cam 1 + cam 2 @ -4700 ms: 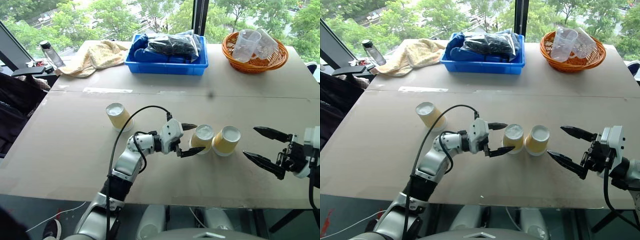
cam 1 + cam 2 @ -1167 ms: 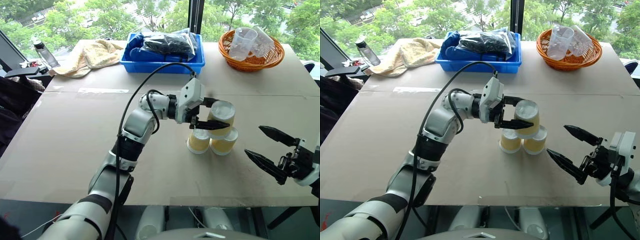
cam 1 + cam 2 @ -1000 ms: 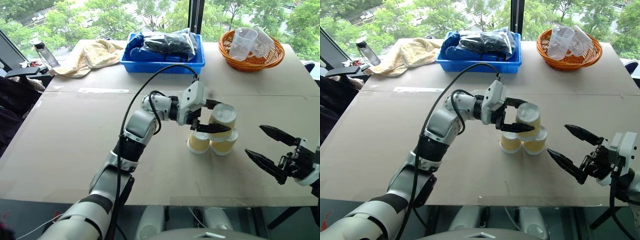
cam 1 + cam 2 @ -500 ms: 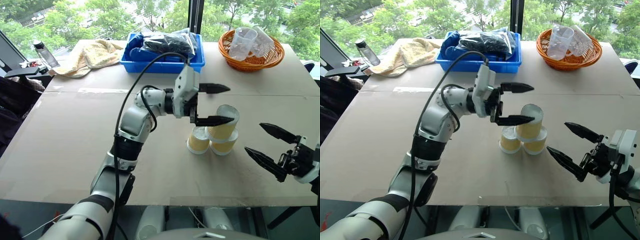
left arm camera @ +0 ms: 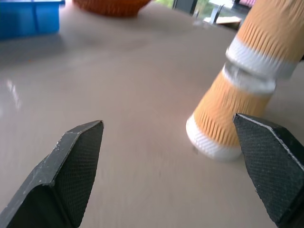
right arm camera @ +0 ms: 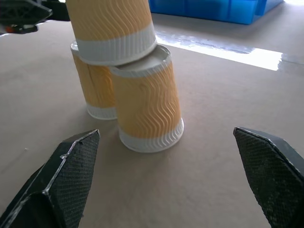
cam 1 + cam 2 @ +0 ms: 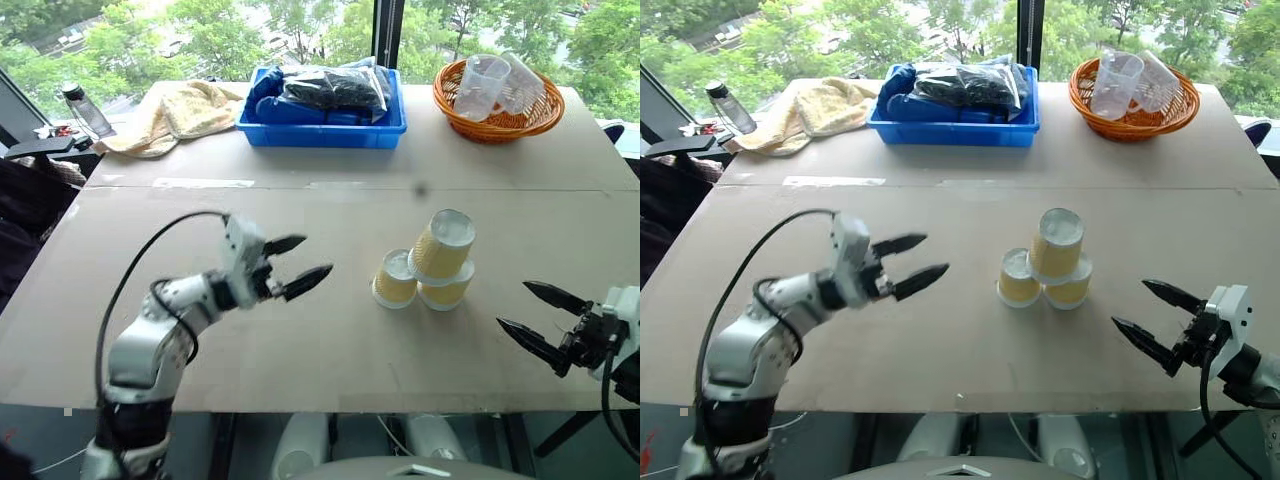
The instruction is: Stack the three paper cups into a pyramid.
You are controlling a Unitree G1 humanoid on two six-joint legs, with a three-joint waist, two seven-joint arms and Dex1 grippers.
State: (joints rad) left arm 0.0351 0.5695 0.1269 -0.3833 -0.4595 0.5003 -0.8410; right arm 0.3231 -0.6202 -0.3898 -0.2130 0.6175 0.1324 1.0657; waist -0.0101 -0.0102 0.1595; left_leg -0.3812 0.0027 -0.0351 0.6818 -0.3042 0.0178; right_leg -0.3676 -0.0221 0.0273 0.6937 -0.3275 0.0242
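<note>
Head camera: three tan ribbed paper cups with white rims stand upside down mid-surface, two touching as a base [image 7: 396, 279] [image 7: 447, 290], the third [image 7: 441, 245] perched tilted on top, mostly over the right one. The left end effector [image 7: 296, 263], which had been placing that top cup, has let go and pulled well away to the left, fingers spread and empty. The right end effector [image 7: 535, 318] waits apart, spread.

Left wrist camera: the stack looks blurred; the top cup seems off-centre.

Right wrist camera: its rim overhangs the base cup, so the pyramid stands, perhaps precariously.
</note>
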